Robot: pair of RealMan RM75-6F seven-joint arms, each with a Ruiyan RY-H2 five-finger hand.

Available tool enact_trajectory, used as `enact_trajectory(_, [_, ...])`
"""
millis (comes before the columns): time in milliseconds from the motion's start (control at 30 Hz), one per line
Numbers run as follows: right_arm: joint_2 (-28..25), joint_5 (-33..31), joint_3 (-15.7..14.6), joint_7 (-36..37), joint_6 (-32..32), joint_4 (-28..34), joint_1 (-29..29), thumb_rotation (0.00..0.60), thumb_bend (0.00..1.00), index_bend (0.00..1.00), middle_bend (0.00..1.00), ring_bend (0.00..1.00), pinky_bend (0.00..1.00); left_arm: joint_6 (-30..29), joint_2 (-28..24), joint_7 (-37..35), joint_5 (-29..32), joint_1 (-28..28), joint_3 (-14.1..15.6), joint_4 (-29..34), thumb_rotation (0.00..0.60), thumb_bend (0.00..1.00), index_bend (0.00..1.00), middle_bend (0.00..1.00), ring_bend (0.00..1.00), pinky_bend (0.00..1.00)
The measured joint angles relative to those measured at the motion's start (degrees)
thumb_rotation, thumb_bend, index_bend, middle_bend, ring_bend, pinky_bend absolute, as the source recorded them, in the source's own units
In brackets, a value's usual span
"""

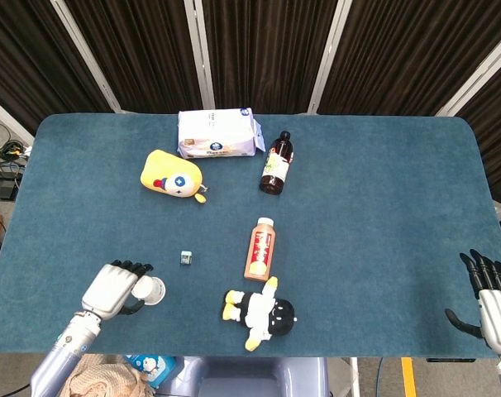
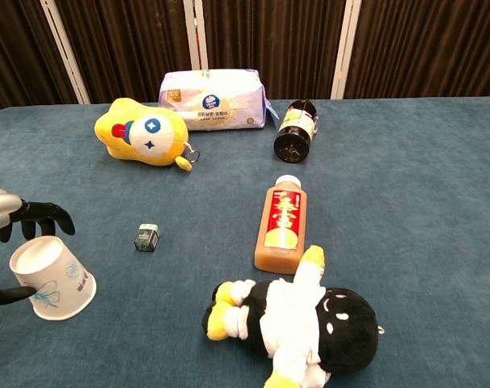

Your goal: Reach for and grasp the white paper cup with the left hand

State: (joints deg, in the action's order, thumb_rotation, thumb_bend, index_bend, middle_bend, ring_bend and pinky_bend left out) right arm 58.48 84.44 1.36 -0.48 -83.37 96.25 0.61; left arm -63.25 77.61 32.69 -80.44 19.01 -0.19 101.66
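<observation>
Left hand at the white paper cup, fingers bracketing it but not yet closed.

The white paper cup lies tilted at the table's near-left edge, mouth away from the left hand. Fingers curl above its base, thumb below; contact cannot be told. The cup looks light and thin-walled, easily crushed or pushed away, so a gentle wrap around the sidewall seems best. The right hand rests spread and empty.

Head view looks steeply down; chest view low, nearer, same table.
</observation>
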Motion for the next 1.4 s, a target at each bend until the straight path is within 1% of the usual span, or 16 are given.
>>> enact_trajectory(267, [0.0,0.1,0.0,-0.1,0.0,0.0,0.0,0.600,0.24,0.00,0.00,0.00,0.00,-2.0,0.7,-2.1,-1.4,0.1,0.0,-0.2,0.600,0.29,0.37,0.49,0.45,0.50])
enact_trajectory(400, [0.1,0.1,0.0,-0.2,-0.1,0.0,0.0,0.600,0.24,0.00,0.00,0.00,0.00,-2.6,0.3,-2.6,-1.6,0.7,-1.1,0.3,0.600,0.28,0.35,0.47,0.44,0.50])
enact_trajectory(500, [0.1,0.0,0.0,-0.3,0.0,0.0,0.0,0.600,0.24,0.00,0.00,0.00,0.00,-3.0,0.1,-2.6,-1.3,1.7,-2.8,0.9,0.600,0.28,0.34,0.47,0.44,0.49])
enact_trajectory(633, [0.1,-0.1,0.0,-0.2,0.0,0.1,0.0,0.600,0.24,0.00,0.00,0.00,0.00,-2.3,0.7,-2.1,1.2,4.5,-6.4,1.1,0.600,0.28,0.34,0.46,0.43,0.49])
enact_trajectory(767, [0.0,-0.1,0.0,-0.1,0.0,0.1,0.0,0.600,0.24,0.00,0.00,0.00,0.00,-1.1,2.3,-1.3,3.1,6.8,-8.0,-0.2,0.600,0.28,0.33,0.46,0.43,0.48])
enact_trajectory(1033, [0.0,-0.3,0.1,0.3,0.4,0.1,0.1,0.600,0.24,0.00,0.00,0.00,0.00,1.1,7.5,0.8,7.2,9.9,-8.6,-4.3,0.600,0.28,0.31,0.43,0.41,0.47])
enact_trajectory(1300, [-0.1,-0.3,0.1,0.7,0.6,0.1,0.3,0.600,0.24,0.00,0.00,0.00,0.00,1.7,10.9,2.3,10.0,11.8,-8.6,-7.7,0.600,0.27,0.30,0.40,0.39,0.44])
enact_trajectory(1367, [-0.1,-0.4,0.1,0.7,0.7,0.1,0.3,0.600,0.24,0.00,0.00,0.00,0.00,2.0,11.3,2.4,11.0,12.1,-8.5,-8.0,0.600,0.24,0.27,0.37,0.35,0.42])
enact_trajectory(1400, [-0.1,-0.4,0.1,0.7,0.7,0.1,0.3,0.600,0.24,0.00,0.00,0.00,0.00,2.2,11.3,2.6,11.4,12.3,-8.4,-8.0,0.600,0.22,0.24,0.33,0.32,0.39])
